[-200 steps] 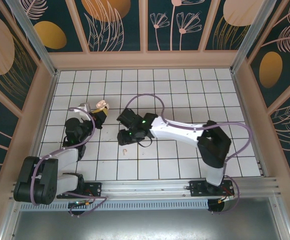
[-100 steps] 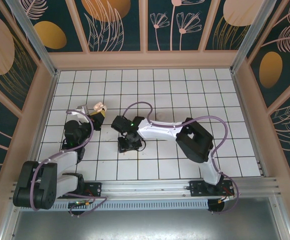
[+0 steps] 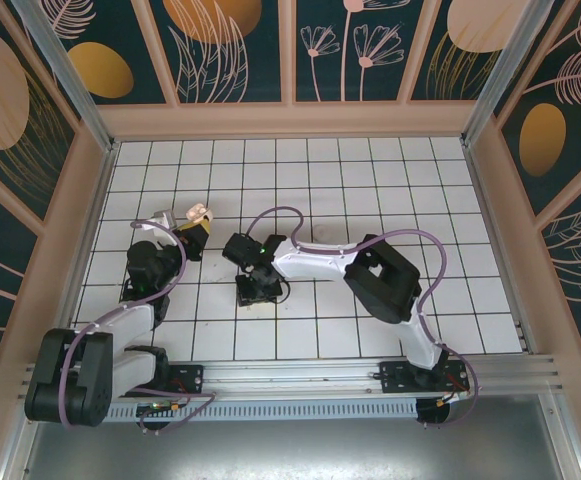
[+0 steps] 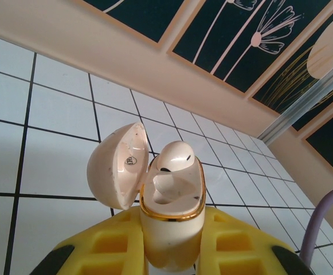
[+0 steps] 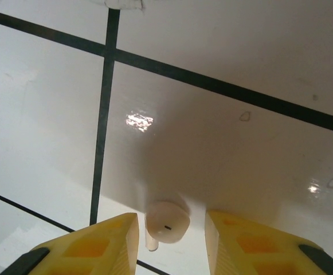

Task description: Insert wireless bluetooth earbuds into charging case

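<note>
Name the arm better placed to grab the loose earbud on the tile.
Right. The right claw straddles the tiny whitish earbud on the white tiled floor, a finger either side. The left claw is shut on the open cream charging case.

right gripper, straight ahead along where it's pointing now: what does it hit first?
Likely the earbud, lying on the white tile between the right gripper's open fingers, just ahead of the tips. Depth is unclear; the fingertips could touch the tile at about the same moment.
</note>
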`<action>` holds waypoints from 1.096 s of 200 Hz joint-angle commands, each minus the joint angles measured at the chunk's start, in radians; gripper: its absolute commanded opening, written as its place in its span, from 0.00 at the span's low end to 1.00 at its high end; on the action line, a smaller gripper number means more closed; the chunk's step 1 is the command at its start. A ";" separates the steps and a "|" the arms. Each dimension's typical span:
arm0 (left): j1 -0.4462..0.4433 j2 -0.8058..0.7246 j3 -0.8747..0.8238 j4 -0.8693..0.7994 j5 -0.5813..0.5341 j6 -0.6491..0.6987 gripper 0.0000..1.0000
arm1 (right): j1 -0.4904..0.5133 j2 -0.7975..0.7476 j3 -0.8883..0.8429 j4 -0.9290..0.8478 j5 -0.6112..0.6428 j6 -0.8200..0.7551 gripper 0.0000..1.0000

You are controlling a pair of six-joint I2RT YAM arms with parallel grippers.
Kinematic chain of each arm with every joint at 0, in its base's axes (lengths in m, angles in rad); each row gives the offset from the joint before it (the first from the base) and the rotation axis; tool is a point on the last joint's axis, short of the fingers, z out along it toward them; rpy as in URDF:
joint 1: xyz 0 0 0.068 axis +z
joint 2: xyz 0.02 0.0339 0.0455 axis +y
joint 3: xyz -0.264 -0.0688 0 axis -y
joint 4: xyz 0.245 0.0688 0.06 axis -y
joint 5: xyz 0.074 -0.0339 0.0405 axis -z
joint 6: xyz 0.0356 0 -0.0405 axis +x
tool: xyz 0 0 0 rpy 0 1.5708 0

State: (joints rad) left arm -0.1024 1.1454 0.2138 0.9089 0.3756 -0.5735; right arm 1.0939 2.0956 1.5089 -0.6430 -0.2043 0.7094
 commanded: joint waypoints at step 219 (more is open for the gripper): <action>0.010 0.019 -0.019 0.088 0.139 0.080 0.14 | -0.031 -0.227 -0.160 0.220 0.213 0.054 0.19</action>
State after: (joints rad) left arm -0.1024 1.1339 0.2005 0.8871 0.4244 -0.5110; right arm 1.0801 1.9987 1.4097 -0.5117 -0.0967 0.7429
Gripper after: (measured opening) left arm 0.165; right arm 0.198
